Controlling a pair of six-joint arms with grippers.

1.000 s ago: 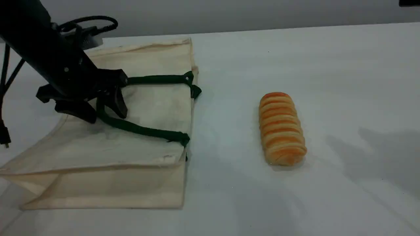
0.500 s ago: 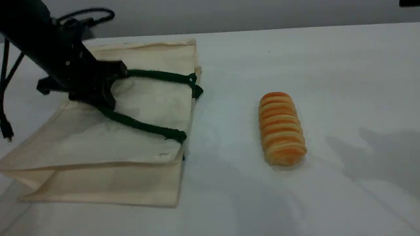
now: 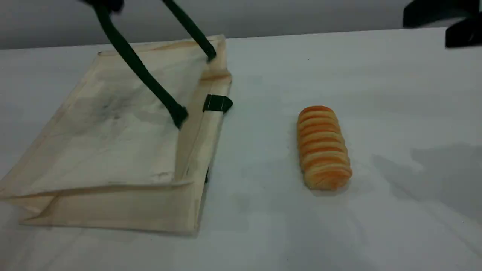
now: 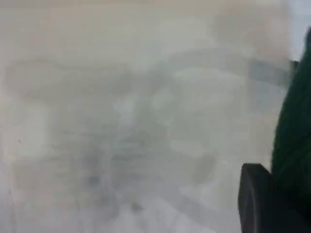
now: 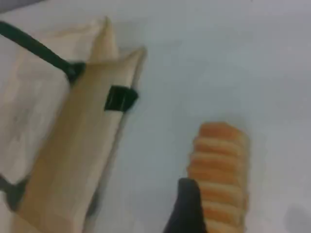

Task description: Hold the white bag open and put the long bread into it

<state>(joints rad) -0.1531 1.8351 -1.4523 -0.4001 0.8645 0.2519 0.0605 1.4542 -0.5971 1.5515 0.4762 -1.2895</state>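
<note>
Now my left hand (image 4: 265,204) is clamped on the green handle (image 3: 143,71) | white bag (image 3: 113,150) near desk's left edge | long bread (image 3: 323,147) mid-desk, bare desk (image 3: 395,94) around | right hand (image 5: 187,211) wide above bread

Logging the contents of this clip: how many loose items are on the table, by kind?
Bags: 1, the white bag, its green handle pulled upward
Breads: 1, the long bread, lying apart to the bag's right
Total: 2
</note>
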